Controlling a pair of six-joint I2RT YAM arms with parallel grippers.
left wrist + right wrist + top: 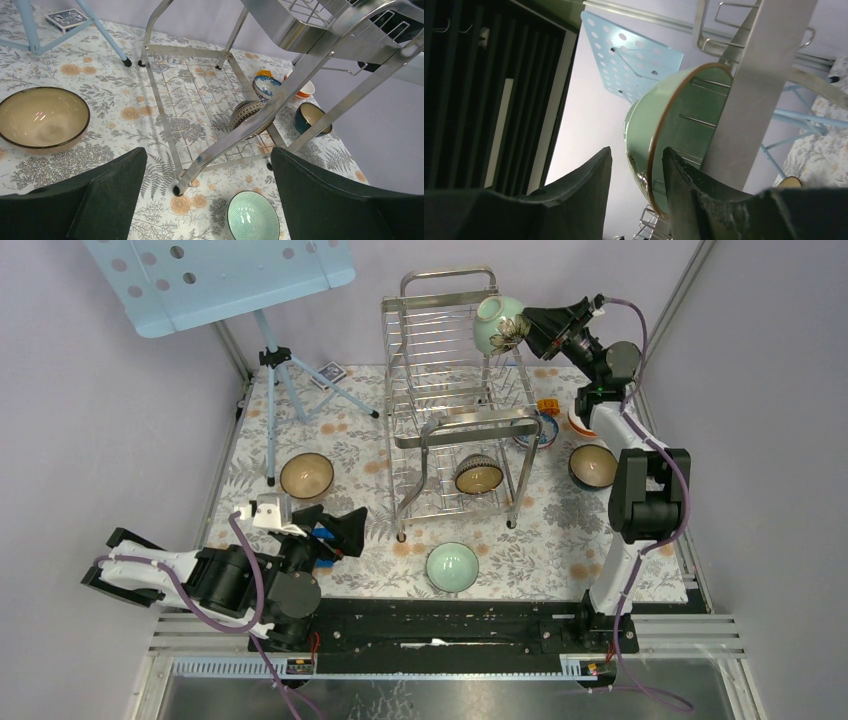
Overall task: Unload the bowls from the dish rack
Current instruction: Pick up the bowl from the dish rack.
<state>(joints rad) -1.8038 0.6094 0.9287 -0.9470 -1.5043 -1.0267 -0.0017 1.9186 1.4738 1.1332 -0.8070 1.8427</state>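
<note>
Leftward, the left gripper (207, 156) gapes empty; beyond its jaws the rack (300, 84) holds a patterned bowl (247, 113). The right wrist view shows the right gripper (636, 150) half-parted astride the rim of the green bowl (644, 125), one finger (584, 185) clear.

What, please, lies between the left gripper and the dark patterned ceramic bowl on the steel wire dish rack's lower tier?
Floral tablecloth, then the dish rack's tubular side frame, crossing that bowl in the left wrist view.
</note>
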